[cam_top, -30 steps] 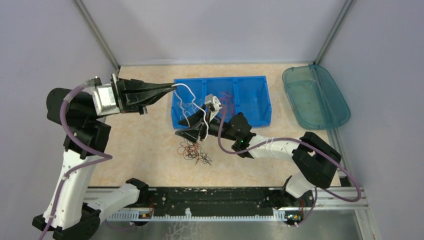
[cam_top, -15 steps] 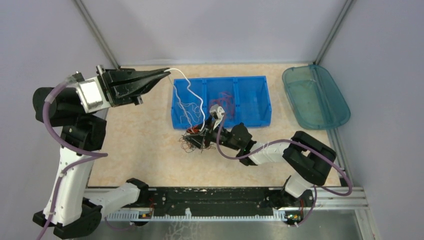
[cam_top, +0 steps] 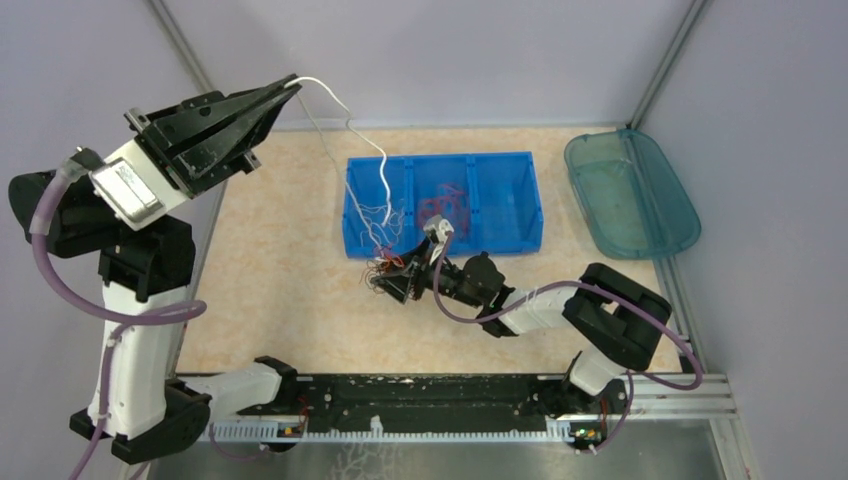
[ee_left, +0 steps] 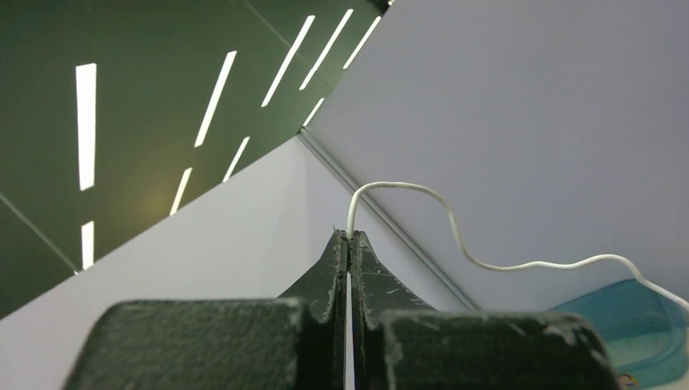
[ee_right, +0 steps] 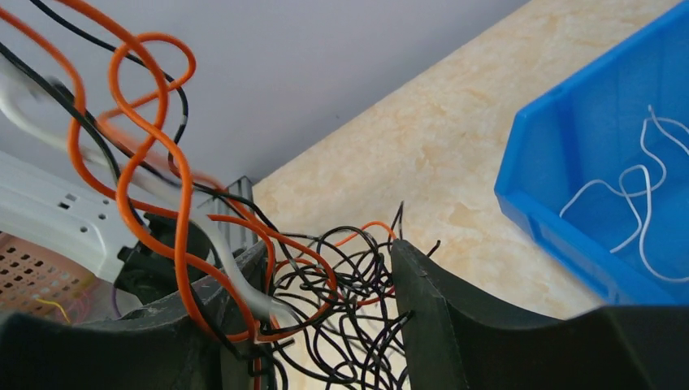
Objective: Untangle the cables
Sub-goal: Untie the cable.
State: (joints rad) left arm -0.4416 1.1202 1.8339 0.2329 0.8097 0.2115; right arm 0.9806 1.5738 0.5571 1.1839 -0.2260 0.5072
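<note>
My left gripper (cam_top: 290, 82) is raised high at the far left, shut partway along a white cable (cam_top: 345, 112). That cable runs in waves down over the blue bin to the tangle (cam_top: 385, 275) of black and red-orange cables on the table. In the left wrist view the closed tips (ee_left: 349, 236) pinch the white cable (ee_left: 455, 236). My right gripper (cam_top: 397, 283) sits low at the tangle. In the right wrist view its jaws (ee_right: 329, 252) stand apart with the black and orange loops (ee_right: 349, 284) between them. A blurred white cable crosses the left finger (ee_right: 236, 292).
A blue three-part bin (cam_top: 530, 200) stands behind the tangle, with loose white cables (ee_right: 642, 203) in its left part and red ones (cam_top: 445, 200) in the middle. A teal tray (cam_top: 630, 195) lies at the far right. Grey walls enclose the table.
My left gripper has risen up and to the left, drawing the white cable out long. My right gripper has dropped onto the tangle.
</note>
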